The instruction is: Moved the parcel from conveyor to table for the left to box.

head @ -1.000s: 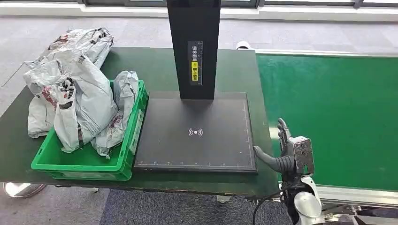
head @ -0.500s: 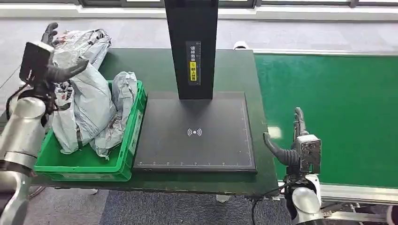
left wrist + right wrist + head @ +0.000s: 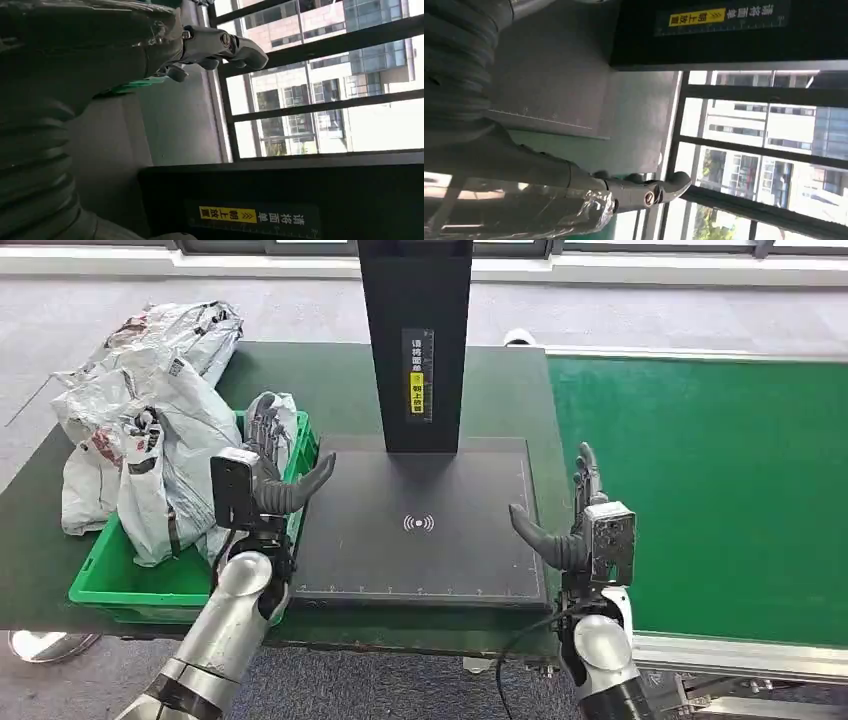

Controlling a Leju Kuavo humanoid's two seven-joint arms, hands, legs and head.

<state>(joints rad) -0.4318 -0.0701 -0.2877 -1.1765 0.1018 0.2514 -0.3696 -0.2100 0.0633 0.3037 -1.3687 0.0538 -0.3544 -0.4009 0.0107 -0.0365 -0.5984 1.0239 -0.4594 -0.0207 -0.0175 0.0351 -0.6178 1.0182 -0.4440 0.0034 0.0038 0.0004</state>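
With both hands empty and spread — left hand (image 3: 262, 480) by the bin (image 3: 150, 590), right hand (image 3: 580, 530) at the belt (image 3: 700, 490) — we'd wait for 1 parcel, since only bagged parcels (image 3: 150, 430) sit binned.

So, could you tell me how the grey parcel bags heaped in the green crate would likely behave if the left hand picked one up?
The grey parcel bags look crumpled and slumped over the green crate rim, so one would probably sag and fold, not stay stiff. Their glossy plastic skin may be slippery against the left hand. They seem light for their bulk, though their contents are hidden.
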